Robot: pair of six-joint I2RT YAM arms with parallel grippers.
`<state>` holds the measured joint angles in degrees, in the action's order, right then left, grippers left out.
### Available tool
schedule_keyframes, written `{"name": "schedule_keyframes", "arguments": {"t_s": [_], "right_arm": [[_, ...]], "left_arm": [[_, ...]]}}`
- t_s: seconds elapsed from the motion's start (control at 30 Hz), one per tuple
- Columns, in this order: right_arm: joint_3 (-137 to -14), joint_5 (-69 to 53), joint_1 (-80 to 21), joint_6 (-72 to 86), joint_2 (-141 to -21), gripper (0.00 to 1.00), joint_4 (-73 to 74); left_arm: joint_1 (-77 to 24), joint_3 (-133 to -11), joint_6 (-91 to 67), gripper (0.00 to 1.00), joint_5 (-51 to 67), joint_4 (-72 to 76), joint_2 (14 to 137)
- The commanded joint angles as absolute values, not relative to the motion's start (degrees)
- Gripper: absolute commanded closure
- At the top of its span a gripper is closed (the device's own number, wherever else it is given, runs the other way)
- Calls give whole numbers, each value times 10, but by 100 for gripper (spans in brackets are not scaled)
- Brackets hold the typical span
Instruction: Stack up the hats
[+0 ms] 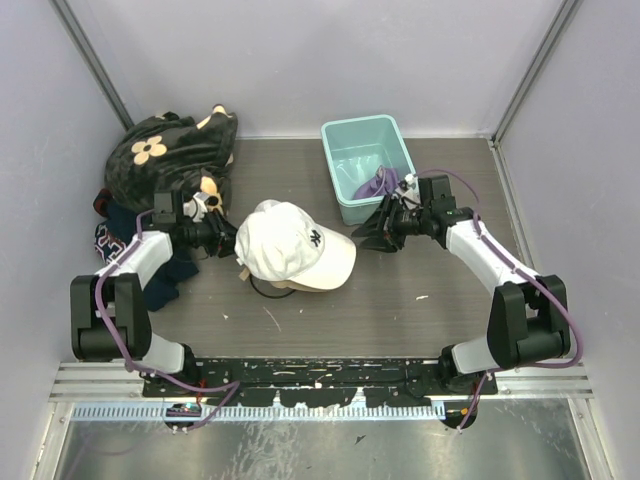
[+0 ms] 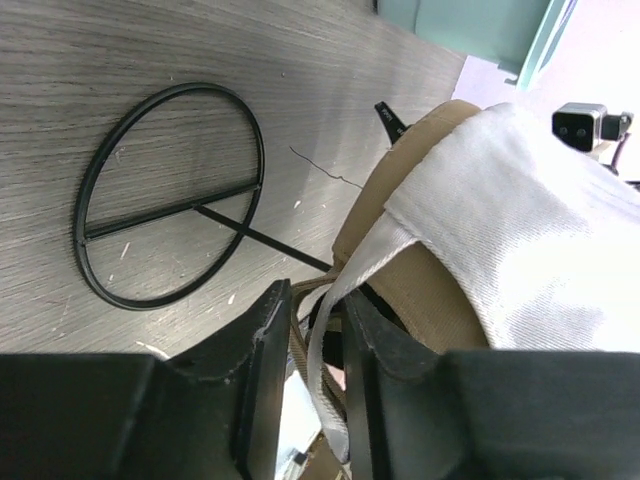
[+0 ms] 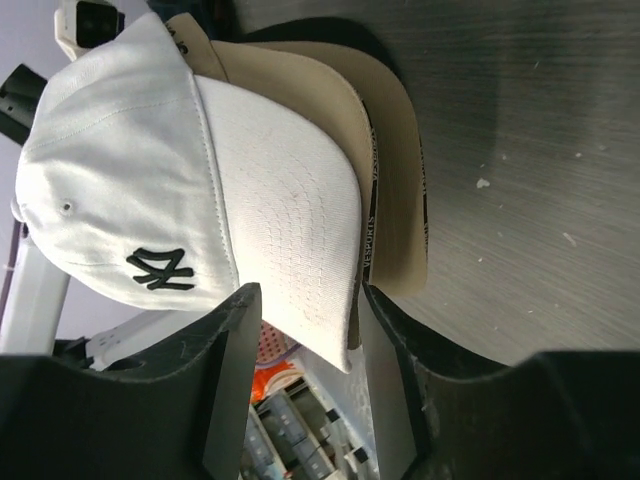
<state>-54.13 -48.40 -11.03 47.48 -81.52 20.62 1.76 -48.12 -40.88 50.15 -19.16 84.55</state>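
While white cap (image 1: 295,245) sits atop tan cap (image 3: 395,170) mid-counter (image 1: 420,300), left gripper (image 2: 315,305) opens around its back strap, seemingly settling placement. Right gripper (image 3: 308,295) open, empty, near brim. Next move probably: fetch purple cap (image 1: 372,183) from teal bin (image 1: 355,212).

A teal bin (image 1: 365,165) stands just behind the right gripper (image 1: 372,236). Behind the left gripper (image 1: 226,240) lies heaped black fabric with tan flowers (image 1: 170,150). Dark navy clothing (image 1: 125,240) lies on its outer side (rumpled, shape unclear). A black wire ring (image 2: 170,195) with a crossbar lies flat on the grey table (image 2: 120,60) near the left gripper's tips.
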Motion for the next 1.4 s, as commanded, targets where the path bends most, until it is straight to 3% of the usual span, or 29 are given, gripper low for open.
{"name": "schedule_keyframes", "arguments": {"t_s": [0.0, 0.1, 0.3, 0.47, 0.73, 1.23, 1.37], "right_arm": [[-608, -411, -107, 387, -795, 48, 297], [-655, -366, -108, 358, -793, 37, 330], [-798, -265, -108, 304, -834, 21, 399], [-898, -152, -109, 267, -889, 15, 431], [-966, -2, -138, 236, -980, 15, 440], [-1013, 75, -167, 214, -1105, 16, 402], [-1033, 89, -172, 208, -1140, 25, 403]], "left_arm": [[22, -497, -442, 61, 495, -168, 818], [29, -500, -448, 50, 488, -171, 803], [41, -493, -454, 44, 468, -176, 791], [42, -480, -467, 41, 424, -170, 774], [42, -518, -442, 38, 365, -219, 776], [50, -545, -449, 35, 322, -238, 782], [53, -565, -449, 35, 311, -252, 787]]}}
